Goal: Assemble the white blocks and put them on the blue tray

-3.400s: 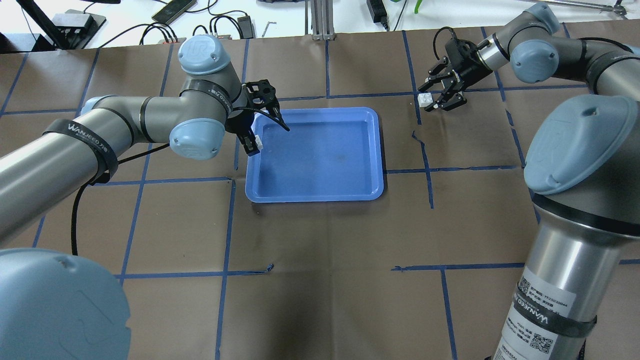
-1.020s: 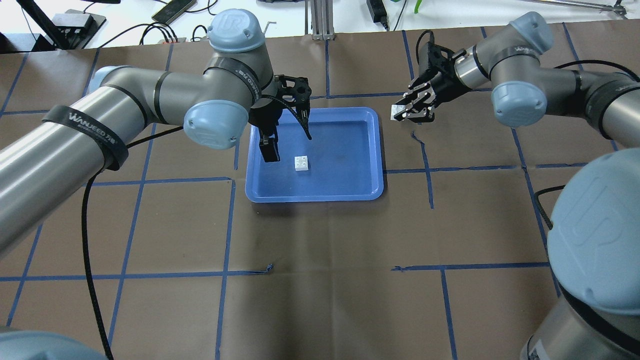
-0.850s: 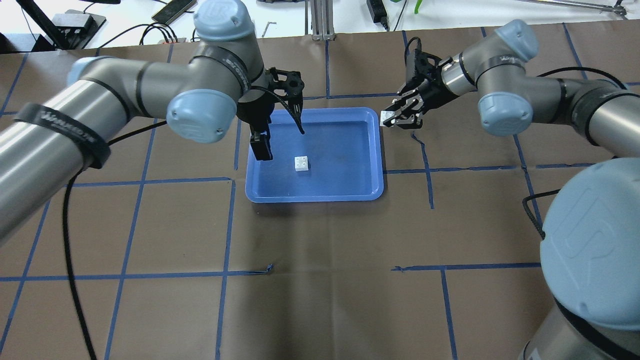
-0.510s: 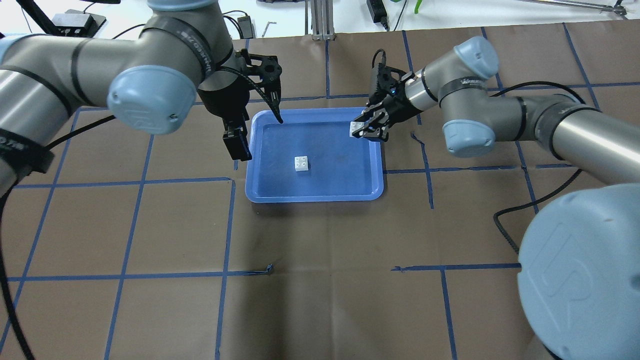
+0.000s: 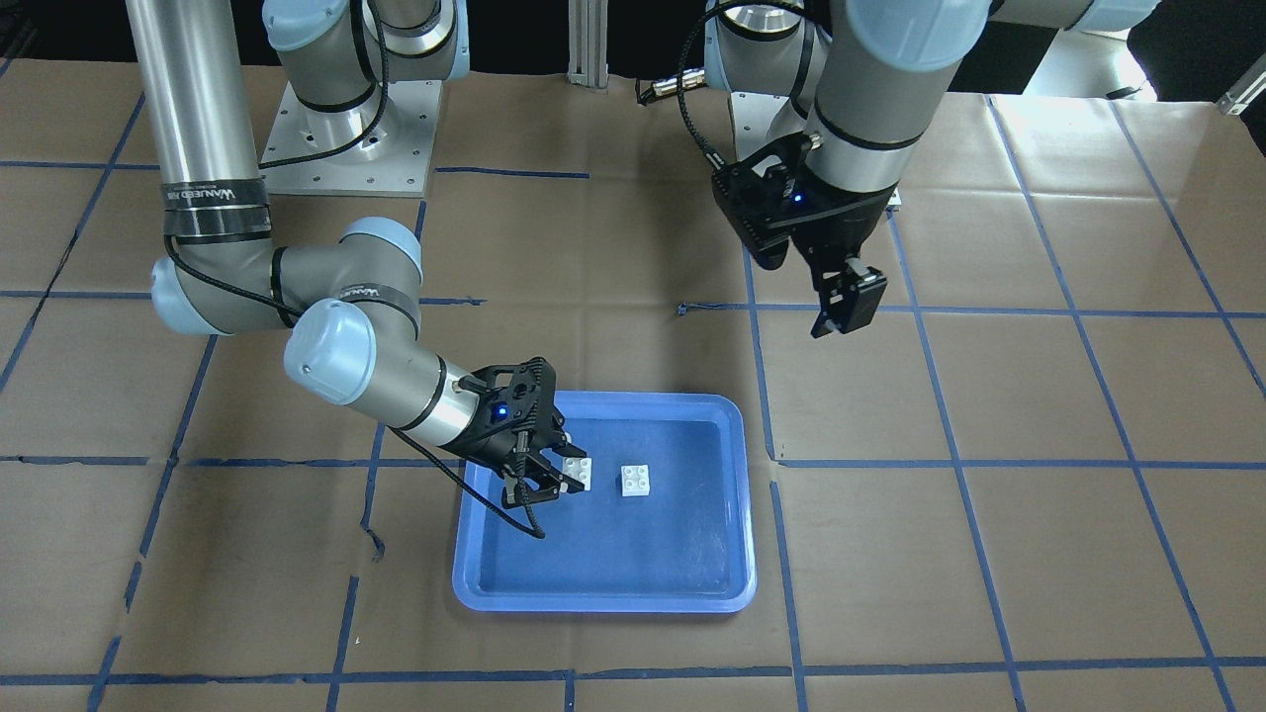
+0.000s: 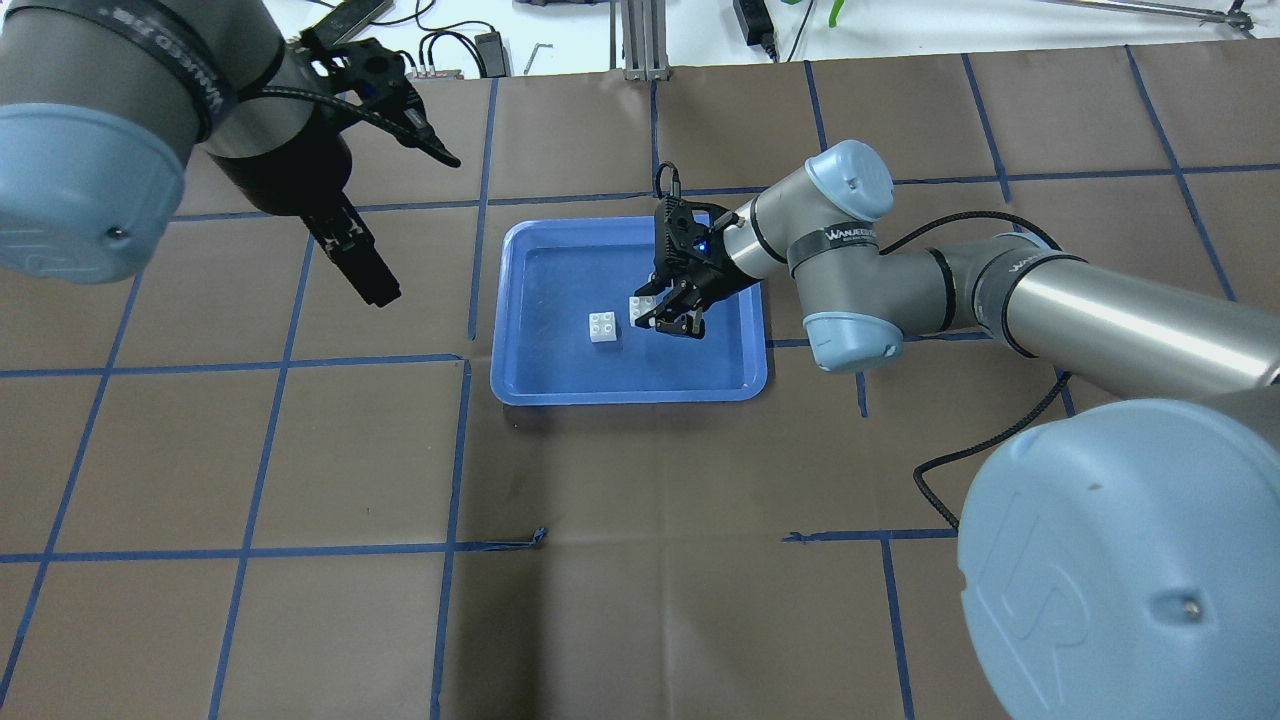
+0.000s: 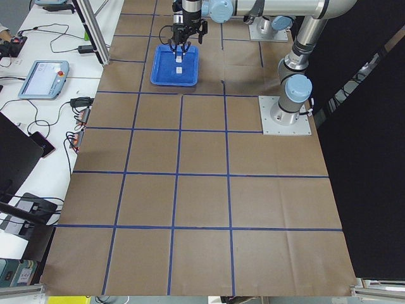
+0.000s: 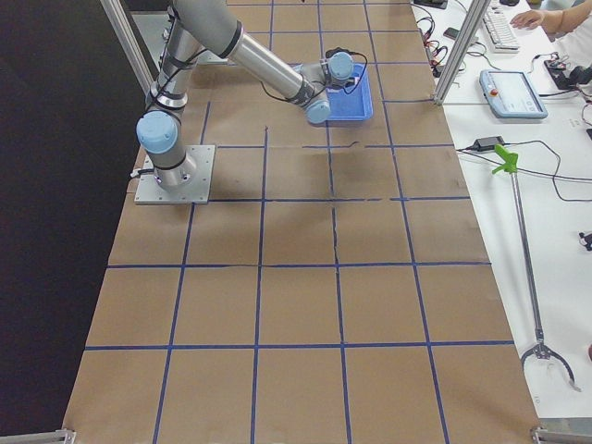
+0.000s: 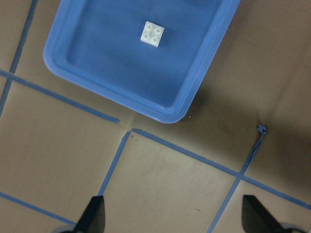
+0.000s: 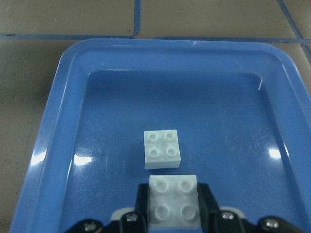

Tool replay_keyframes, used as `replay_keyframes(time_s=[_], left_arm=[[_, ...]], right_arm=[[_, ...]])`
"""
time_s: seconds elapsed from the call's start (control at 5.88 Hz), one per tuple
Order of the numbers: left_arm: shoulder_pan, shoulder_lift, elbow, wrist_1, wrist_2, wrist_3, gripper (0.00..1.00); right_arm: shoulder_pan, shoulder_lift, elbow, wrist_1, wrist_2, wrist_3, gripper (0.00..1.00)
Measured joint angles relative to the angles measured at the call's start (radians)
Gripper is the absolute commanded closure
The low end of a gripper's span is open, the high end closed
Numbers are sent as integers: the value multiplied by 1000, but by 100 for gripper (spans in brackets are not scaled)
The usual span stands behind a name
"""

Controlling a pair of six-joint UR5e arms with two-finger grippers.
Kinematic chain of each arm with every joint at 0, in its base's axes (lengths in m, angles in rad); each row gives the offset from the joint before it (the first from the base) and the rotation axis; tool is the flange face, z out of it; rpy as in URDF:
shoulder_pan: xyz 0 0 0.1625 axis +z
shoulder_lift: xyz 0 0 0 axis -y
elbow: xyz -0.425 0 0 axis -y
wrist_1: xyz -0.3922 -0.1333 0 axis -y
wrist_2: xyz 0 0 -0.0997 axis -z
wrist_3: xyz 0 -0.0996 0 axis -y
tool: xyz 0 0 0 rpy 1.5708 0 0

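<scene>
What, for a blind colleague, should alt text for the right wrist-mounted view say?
The right end effector holds a small white square studded plastic brick over a shallow blue plastic tray, just short of an identical brick lying studs-up inside.

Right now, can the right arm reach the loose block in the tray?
Probably yes: the right gripper with its held block hovers beside the loose block, nothing between them; left gripper is off the blue tray.

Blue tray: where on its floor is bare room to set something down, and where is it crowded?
Bare: the blue tray floor between the loose white block and its rim on the robot's left, plus the strip by the robot-side rim. Crowded: centre-right, where the right gripper holds the second white block.
</scene>
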Motion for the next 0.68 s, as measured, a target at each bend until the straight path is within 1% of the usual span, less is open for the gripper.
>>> replay_keyframes(time_s=[0.17,0.51,0.68], left_arm=[[11,25,-3,0,2,-201,1],[12,46,-3,6,-3,-645,1],[11,51,-2,8,-4,-779,1]], right_arm=[[7,21,12,-35,0,-7,69],[35,39,22,-53,-1,-7,69],[40,41,23,-56,-1,-5,69]])
